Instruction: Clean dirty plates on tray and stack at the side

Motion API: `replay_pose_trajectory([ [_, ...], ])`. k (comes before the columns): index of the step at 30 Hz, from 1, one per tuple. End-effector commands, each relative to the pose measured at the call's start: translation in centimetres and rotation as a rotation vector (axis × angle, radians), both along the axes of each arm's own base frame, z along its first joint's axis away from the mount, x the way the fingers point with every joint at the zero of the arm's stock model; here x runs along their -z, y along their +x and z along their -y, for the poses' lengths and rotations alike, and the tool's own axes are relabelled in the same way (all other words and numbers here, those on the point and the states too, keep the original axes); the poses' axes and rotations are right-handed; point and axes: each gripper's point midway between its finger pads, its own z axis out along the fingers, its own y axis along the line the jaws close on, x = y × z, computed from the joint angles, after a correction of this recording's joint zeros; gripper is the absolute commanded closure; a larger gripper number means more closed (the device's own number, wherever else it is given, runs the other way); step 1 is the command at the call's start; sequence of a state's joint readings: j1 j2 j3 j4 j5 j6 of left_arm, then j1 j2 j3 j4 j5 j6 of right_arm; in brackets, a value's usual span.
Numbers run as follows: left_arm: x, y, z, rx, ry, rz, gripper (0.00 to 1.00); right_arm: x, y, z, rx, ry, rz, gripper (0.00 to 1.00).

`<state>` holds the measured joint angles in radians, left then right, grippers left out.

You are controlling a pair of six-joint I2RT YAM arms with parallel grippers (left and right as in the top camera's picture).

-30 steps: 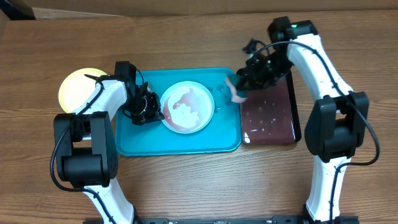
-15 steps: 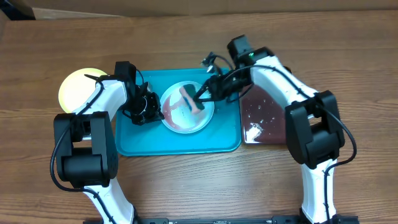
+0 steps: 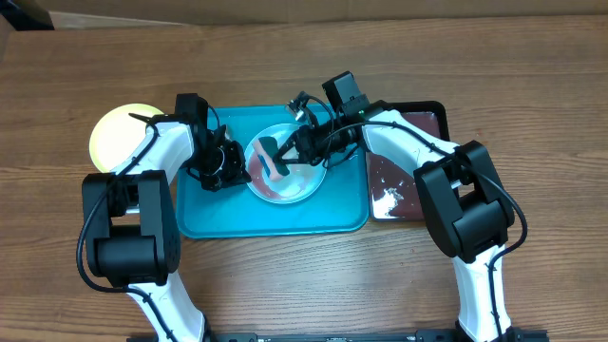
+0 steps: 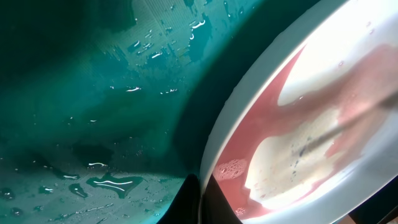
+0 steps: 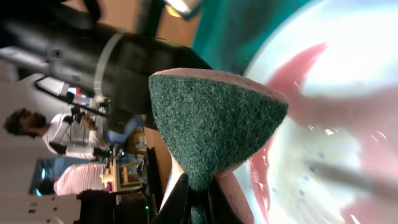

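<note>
The white plate (image 3: 302, 182), awash with pink liquid (image 4: 273, 99), sits in the tray (image 3: 285, 217). The left fingers (image 4: 188, 206) are clamped on its left rim. The right fingers (image 5: 180, 202) pinch a sponge (image 5: 211, 118) over it. A yellow plate (image 3: 114, 133) rests on the desk (image 3: 285, 275), left of the tray.

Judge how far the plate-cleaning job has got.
Done: a yellow-green plate lies on the table beside the tray. In hand: the left gripper pins the white plate by its rim while the right gripper holds the sponge over it; pink film shows. Left: finish scrubbing, then stack it on the yellow-green one.
</note>
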<state>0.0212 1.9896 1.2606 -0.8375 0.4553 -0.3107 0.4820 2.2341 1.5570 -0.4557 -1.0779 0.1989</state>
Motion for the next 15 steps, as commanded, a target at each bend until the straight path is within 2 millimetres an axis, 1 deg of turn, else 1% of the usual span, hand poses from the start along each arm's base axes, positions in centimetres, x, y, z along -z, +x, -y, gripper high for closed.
replay_pose_trajectory([
  [1,-0.2,-0.1,-0.3,0.019,0.029,0.022,0.96,0.9,0.2,0.3,0.031,-0.030,-0.033,0.96],
  [5,-0.2,-0.1,-0.3,0.019,0.029,0.022,0.96,1.2,0.0,0.0,0.032,-0.045,-0.031,0.96],
  [9,-0.2,-0.1,-0.3,0.019,0.029,0.022,0.96,2.0,0.0,-0.2,0.062,-0.091,-0.045,0.96],
  [15,-0.2,-0.1,-0.3,0.019,0.029,0.022,0.96,2.5,-0.3,-1.0,0.084,-0.087,-0.068,0.96],
])
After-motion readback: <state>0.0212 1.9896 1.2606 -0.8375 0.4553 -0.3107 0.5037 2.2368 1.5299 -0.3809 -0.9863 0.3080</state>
